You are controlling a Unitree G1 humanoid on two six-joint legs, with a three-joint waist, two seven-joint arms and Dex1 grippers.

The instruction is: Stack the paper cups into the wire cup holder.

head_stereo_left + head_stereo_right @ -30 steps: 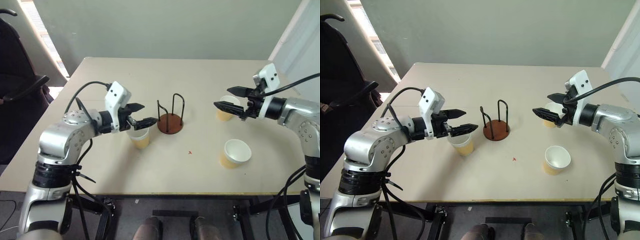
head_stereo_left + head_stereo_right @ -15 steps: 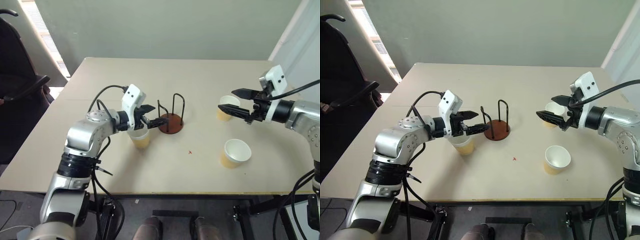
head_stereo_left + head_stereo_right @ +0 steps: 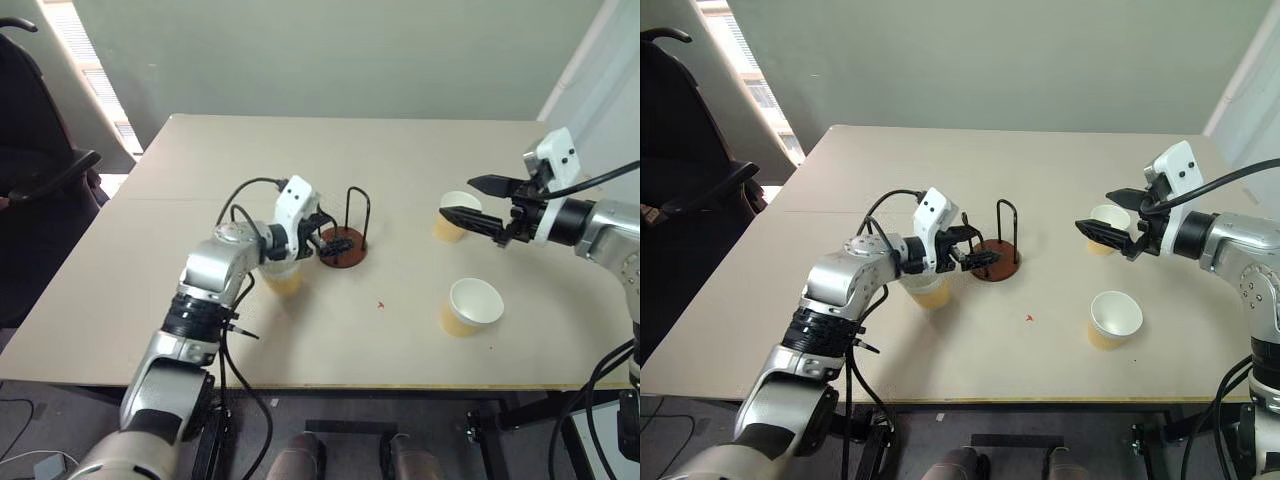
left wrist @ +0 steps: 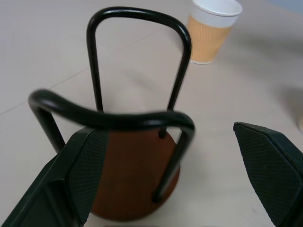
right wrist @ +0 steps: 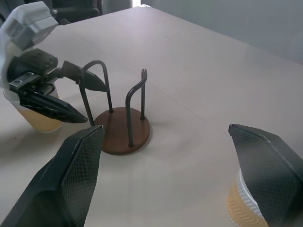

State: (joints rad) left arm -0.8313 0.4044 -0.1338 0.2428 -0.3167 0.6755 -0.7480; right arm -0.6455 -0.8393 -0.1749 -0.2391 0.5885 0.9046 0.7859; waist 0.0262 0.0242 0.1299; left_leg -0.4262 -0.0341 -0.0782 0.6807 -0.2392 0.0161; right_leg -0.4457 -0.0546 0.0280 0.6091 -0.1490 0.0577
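- My left tool [image 3: 978, 252] hangs released, empty, its fingers spread right at the near wire loop of the holder [image 3: 992, 263]. If I push on, a finger could catch that wire and shove or tip the light holder across the surface [image 3: 970, 350].
- The left cup [image 3: 927, 291] stands under my left wrist, just beside the holder. I judge the wrist could knock it over if the arm dips, as the tool has overshot it.
- My right tool [image 3: 477, 205] is released too, empty, poised by the far cup [image 3: 455, 214]. Closing off-centre would crush its thin rim or flick it toward the edge.
- The third cup [image 3: 471, 306] stands upright nearer me on the right, well apart from the holder.
- No cup is in the holder yet.
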